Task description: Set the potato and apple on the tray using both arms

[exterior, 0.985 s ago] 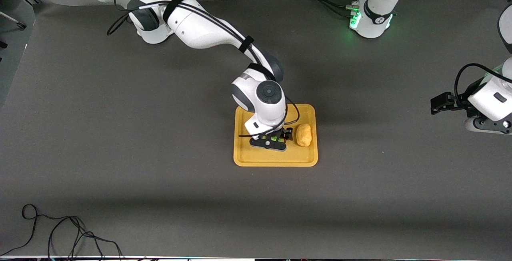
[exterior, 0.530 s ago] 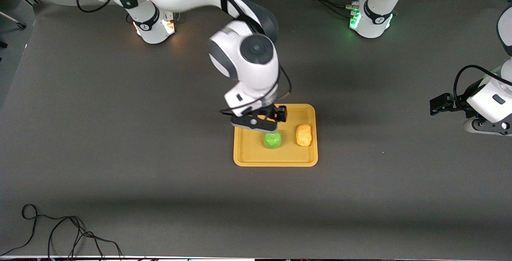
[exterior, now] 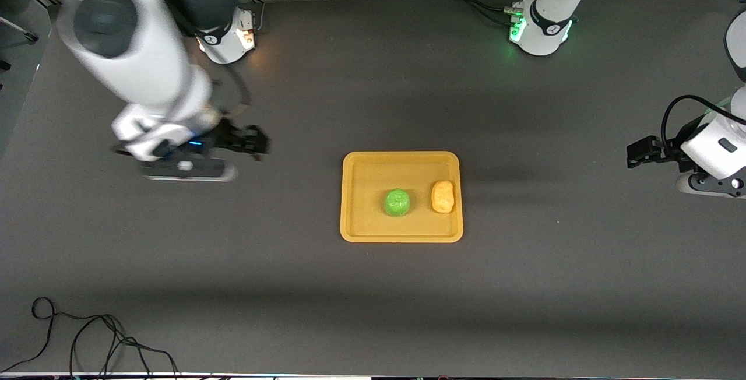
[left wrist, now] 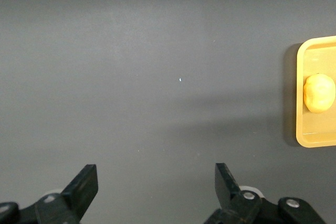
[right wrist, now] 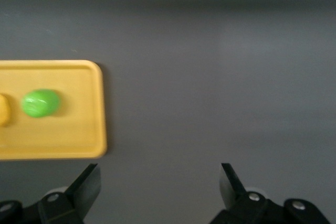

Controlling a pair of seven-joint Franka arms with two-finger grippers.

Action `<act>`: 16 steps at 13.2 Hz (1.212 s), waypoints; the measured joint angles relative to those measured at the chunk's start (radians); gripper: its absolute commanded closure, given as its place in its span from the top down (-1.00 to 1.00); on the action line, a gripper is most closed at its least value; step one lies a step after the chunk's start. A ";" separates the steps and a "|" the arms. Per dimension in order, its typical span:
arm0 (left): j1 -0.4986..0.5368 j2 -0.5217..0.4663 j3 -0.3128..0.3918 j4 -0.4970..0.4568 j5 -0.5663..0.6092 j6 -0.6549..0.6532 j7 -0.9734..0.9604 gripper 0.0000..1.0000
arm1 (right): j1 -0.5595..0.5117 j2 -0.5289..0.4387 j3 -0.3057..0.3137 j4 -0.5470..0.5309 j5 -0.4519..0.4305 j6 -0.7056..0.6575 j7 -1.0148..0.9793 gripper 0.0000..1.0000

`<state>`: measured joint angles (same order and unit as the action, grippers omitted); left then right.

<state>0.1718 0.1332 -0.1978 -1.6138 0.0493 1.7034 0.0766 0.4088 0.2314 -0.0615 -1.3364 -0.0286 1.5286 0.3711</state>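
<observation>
The yellow-orange tray point(exterior: 361, 225) lies mid-table. On it sit the green apple point(exterior: 397, 202) and, beside it toward the left arm's end, the potato point(exterior: 442, 196). My right gripper point(exterior: 185, 171) hangs open and empty over bare table toward the right arm's end, well away from the tray. Its wrist view shows the gripper point(right wrist: 160, 174) with wide-spread jaws, the apple point(right wrist: 40, 103) and the tray point(right wrist: 79, 135). My left gripper point(exterior: 708, 185) waits at the left arm's end. In its own view the gripper point(left wrist: 155, 174) is open and empty, with the potato point(left wrist: 319, 93) on the tray point(left wrist: 315, 137).
A dark mat point(exterior: 233, 263) covers the table. A black cable point(exterior: 87, 336) coils at the corner nearest the front camera, at the right arm's end. The two arm bases point(exterior: 539, 27) stand along the edge farthest from the camera.
My right gripper let go of the apple on the tray, rose, and swung off toward the right arm's end of the table. The left arm has stayed put.
</observation>
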 measured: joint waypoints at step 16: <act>0.010 0.004 -0.007 -0.005 0.006 0.007 -0.013 0.99 | -0.385 -0.201 0.002 -0.228 0.001 0.023 -0.388 1.00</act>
<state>0.1814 0.1374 -0.2050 -1.6184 0.0553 1.7109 0.0634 0.0237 0.0301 -0.0593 -1.5647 -0.0281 1.5518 -0.0174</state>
